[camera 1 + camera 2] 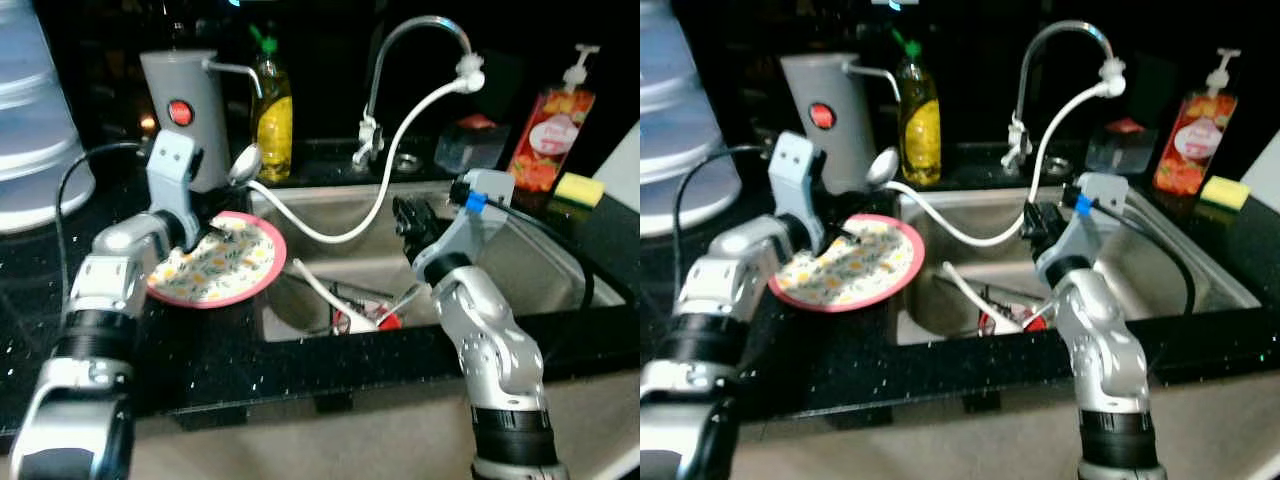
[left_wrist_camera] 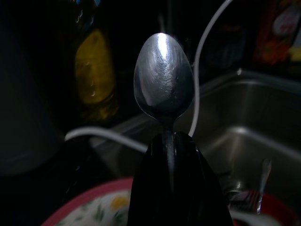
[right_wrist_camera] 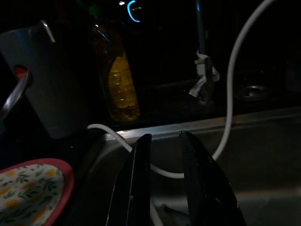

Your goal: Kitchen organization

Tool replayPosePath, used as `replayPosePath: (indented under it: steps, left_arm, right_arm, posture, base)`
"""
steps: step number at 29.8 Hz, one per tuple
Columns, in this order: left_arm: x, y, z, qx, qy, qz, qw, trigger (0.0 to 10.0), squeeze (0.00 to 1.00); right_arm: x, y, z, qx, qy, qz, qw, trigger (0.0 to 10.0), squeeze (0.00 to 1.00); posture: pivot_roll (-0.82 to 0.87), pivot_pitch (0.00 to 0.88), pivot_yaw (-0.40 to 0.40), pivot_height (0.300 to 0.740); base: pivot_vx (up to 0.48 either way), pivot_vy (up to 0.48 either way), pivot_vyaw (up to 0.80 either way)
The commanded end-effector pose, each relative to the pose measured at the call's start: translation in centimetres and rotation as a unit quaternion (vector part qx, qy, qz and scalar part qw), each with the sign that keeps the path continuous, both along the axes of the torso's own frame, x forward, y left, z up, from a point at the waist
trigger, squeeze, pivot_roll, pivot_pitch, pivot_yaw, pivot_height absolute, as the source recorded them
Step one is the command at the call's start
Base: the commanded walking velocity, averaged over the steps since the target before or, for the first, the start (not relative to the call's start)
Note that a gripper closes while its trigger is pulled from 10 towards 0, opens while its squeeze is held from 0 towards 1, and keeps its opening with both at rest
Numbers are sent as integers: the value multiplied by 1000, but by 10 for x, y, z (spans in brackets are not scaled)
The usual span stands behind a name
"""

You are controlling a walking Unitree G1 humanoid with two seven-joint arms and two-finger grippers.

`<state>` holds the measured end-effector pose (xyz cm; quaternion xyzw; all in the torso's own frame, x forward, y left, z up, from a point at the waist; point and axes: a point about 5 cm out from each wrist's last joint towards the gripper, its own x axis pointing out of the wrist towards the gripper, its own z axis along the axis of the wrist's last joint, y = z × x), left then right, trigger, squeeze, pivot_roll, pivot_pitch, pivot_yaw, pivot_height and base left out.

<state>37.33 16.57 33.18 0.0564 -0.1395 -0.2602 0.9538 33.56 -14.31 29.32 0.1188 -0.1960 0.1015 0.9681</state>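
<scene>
My left gripper point(image 1: 222, 200) is shut on a silver spoon point(image 2: 163, 77), whose bowl point(image 1: 245, 162) sticks up past the fingertips. It hangs over a floral plate with a pink rim point(image 1: 235, 270), which lies on the black counter and overhangs the sink's left edge. My right gripper point(image 1: 412, 222) hovers over the steel sink point(image 1: 545, 270), and its fingers point(image 3: 136, 188) are open with nothing between them. Down in the basin lie several utensils and a red item point(image 1: 385, 320).
A white hose point(image 1: 390, 165) droops from the faucet point(image 1: 415, 30) across the sink. Behind the plate stand a grey canister with a red button point(image 1: 185, 100) and a yellow soap bottle point(image 1: 272, 115). A red pump bottle point(image 1: 550, 130) and a yellow sponge point(image 1: 580, 188) sit back right.
</scene>
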Motion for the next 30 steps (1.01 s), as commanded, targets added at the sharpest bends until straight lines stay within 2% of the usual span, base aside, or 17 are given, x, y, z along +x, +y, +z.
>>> replayPosePath:
  steps: [1, 2, 3, 5, 7, 10, 16, 22, 23, 24, 25, 27, 28, 30]
  left_arm:
    - [-1, -2, -3, -8, 10, 1, 1000, 10000, 0]
    - [-3, -21, -6, -29, 26, -15, 999, 10000, 0]
    - [-2, -29, -9, -33, 36, -18, 999, 10000, 0]
    - [0, -39, -14, -37, 54, -18, 998, 10000, 0]
    - [4, -50, -21, -22, 65, -19, 997, 10000, 0]
    - [7, -68, -30, -31, 85, -17, 996, 10000, 0]
    - [17, -85, -40, -28, 96, -6, 995, 10000, 0]
    - [26, -106, -56, 14, 101, -3, 995, 10000, 0]
    - [27, -107, -58, 17, 102, 4, 995, 10000, 412]
    - [27, -108, -59, 16, 102, 4, 995, 10000, 902]
    - [28, -111, -59, 10, 97, -4, 995, 10000, 1000]
    - [27, -112, -59, 8, 93, -12, 996, 10000, 1000]
    - [25, -114, -57, -5, 85, -33, 996, 10000, 1000]
    - [24, -114, -54, -20, 74, -43, 996, 10000, 1000]
  right_arm:
    - [1, -1, 1, 5, -3, -1, 1000, 10000, 0]
    - [1, -2, 1, 5, -5, -3, 1000, 10000, 0]
    - [1, -3, 1, 4, -5, -4, 1000, 10000, 0]
    - [2, -3, 2, 2, -7, -6, 1000, 10000, 0]
    - [1, -3, 3, 0, -11, -8, 1000, 10000, 0]
    - [0, -6, 6, -5, -21, -20, 1000, 10000, 0]
    - [-2, -15, 7, -10, -26, -48, 998, 10000, 0]
    - [0, -24, 11, -4, -35, -74, 997, 10000, 0]
    - [-1, -25, 12, -4, -36, -75, 997, 10000, 0]
    - [-1, -25, 12, -4, -37, -76, 996, 10000, 0]
    - [-1, -25, 11, -4, -36, -77, 996, 10000, 0]
    - [-1, -25, 11, -4, -36, -78, 996, 10000, 0]
    - [-1, -25, 10, -4, -35, -78, 996, 10000, 0]
    - [-1, -24, 9, -3, -34, -77, 996, 10000, 0]
  posture:
    - [44, 133, -51, 740]
    - [48, 131, -53, 740]
    - [48, 130, -53, 740]
    - [44, 129, -50, 740]
    - [42, 129, -49, 740]
    - [31, 128, -44, 740]
    - [21, 127, -41, 740]
    - [11, 126, -38, 740]
    - [9, 126, -36, 740]
    - [10, 127, -35, 740]
    - [10, 127, -36, 740]
    - [11, 127, -36, 740]
    - [12, 127, -36, 740]
    - [12, 127, -36, 740]
  base:
    - [0, 0, 0]
    - [0, 0, 0]
    - [0, 0, 0]
    - [0, 0, 0]
    - [0, 0, 0]
    - [0, 0, 0]
    - [0, 0, 0]
    - [0, 0, 0]
    - [0, 0, 0]
    - [0, 0, 0]
    - [0, 0, 0]
    - [0, 0, 0]
    - [0, 0, 0]
    - [0, 0, 0]
